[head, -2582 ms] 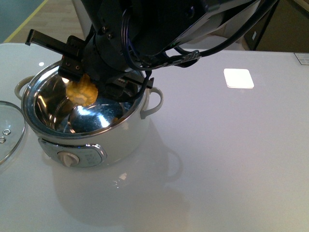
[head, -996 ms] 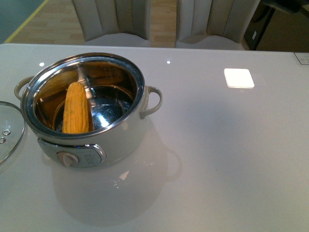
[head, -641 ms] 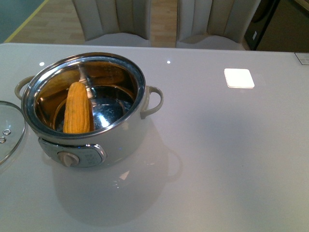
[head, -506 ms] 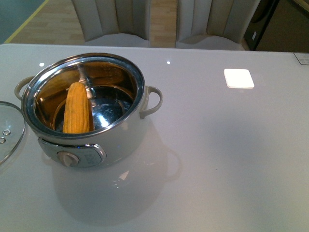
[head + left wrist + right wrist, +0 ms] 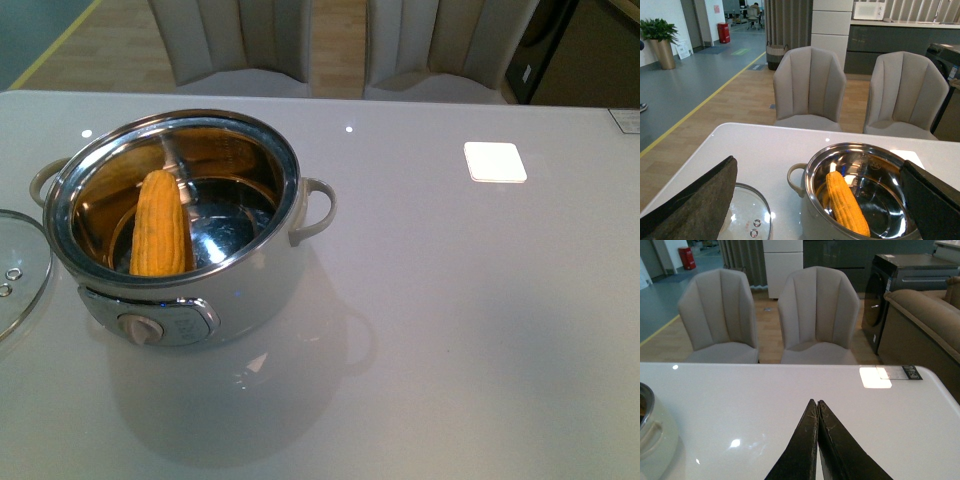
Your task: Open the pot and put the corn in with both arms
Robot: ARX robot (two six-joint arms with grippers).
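We judge the task essentially done: the corn (image 5: pixel 160 225) leans inside the open pot (image 5: pixel 170 225), stub end up against the wall at about 7 o'clock. Our left end effector (image 5: pixel 815 200) hangs spread wide on the near side of the pot, empty; our right end effector (image 5: pixel 817 440) is pinched closed, holding nothing. A careless left-arm move could clip the rim or the glass lid (image 5: pixel 20 265), which lies close to the surface's (image 5: pixel 480 330) 9 o'clock edge. Open room lies toward 3 o'clock.

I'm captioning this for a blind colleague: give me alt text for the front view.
An open pot on a white table holds a corn cob leaning against its steel inner wall. A glass lid lies on the table beside it, at the left edge, and no end effector is in view.
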